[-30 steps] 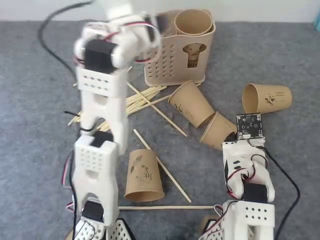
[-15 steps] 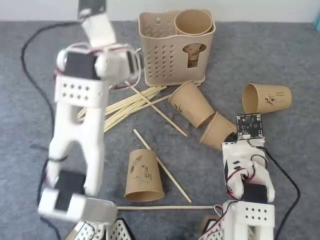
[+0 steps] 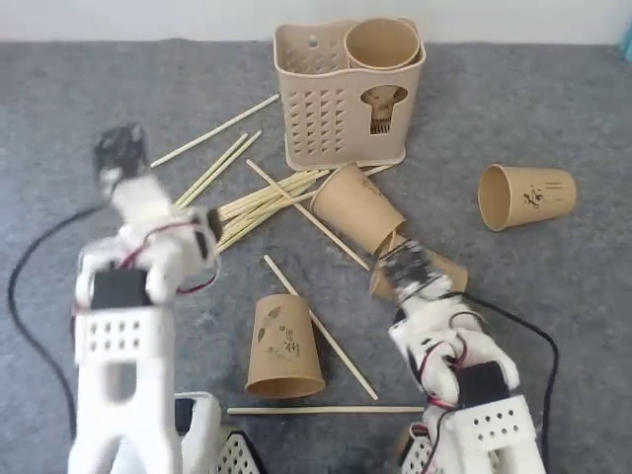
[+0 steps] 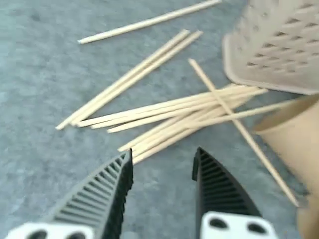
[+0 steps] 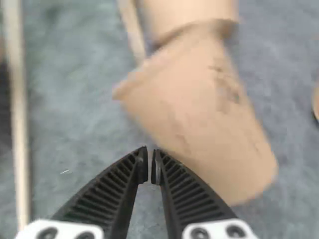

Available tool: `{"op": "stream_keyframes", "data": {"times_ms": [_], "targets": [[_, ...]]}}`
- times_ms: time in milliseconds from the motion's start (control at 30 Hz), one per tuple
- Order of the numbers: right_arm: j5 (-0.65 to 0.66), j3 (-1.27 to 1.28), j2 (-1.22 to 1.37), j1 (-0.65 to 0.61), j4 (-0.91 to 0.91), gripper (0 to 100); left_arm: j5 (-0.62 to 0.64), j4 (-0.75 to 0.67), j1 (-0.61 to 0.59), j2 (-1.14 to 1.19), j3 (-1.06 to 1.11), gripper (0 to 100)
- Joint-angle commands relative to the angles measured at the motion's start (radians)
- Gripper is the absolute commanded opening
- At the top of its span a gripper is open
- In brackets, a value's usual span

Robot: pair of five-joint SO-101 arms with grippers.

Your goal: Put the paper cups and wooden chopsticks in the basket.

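Basket: the basket [image 3: 318, 109] stands upright at 12 o'clock on the grey mat [image 3: 563, 316].
Cup inside: the cup in the basket [image 3: 381, 43] stands upright, in the compartment on the basket's 3 o'clock side.
Cups on the mat: the lying cup [image 3: 355, 205] is just at 6 o'clock from the basket. The second lying cup [image 3: 449, 269] is against it at its 5 o'clock side, partly under the right arm. The far cup [image 3: 528, 196] lies alone at 3 o'clock with its mouth towards 9 o'clock. The near cup [image 3: 282, 346] lies at 6 o'clock with its mouth towards 6 o'clock.
Chopsticks: the bundle of chopsticks [image 3: 267, 196] lies at 10 o'clock from the mat's middle, reaching to the basket's foot. A loose chopstick [image 3: 326, 409] lies across at 6 o'clock, and some more are scattered around.
Left gripper: the left gripper [image 4: 162, 159] has its fingers spread with nothing between them. It hangs over bare mat, just short of the bundle.
Right gripper: the right gripper [image 5: 149, 158] has its fingers pressed together and holds nothing. Its tips seem to touch the side of the second lying cup, but the blur makes this not sure.
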Motion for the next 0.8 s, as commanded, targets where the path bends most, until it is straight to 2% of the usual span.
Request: {"op": "stream_keyframes", "data": {"times_ms": [0,200,367,467,567,633,767], "targets": [[0.041,-0.143,-0.015,-0.091,0.071,3.9,-0.02,-0.143,-0.147,-0.155,0.186,18],[0.098,-0.376,-0.01,-0.2,0.259,15.9,0.015,-0.334,-0.311,-0.061,0.234,18],[0.195,-0.503,0.004,-0.447,0.45,18.0,0.043,-0.351,-0.362,0.229,0.082,18],[0.226,-0.534,0.051,-0.651,0.53,18.0,0.043,-0.359,-0.4,0.44,-0.044,18],[0.222,-0.537,0.127,-0.863,0.518,18.0,0.066,-0.39,-0.417,0.631,-0.156,18],[0.186,-0.534,0.182,-0.957,0.469,18.0,0.086,-0.377,-0.427,0.727,-0.229,18],[0.089,-0.514,0.318,-0.966,0.232,18.1,0.092,-0.318,-0.431,0.835,-0.335,18]]}}
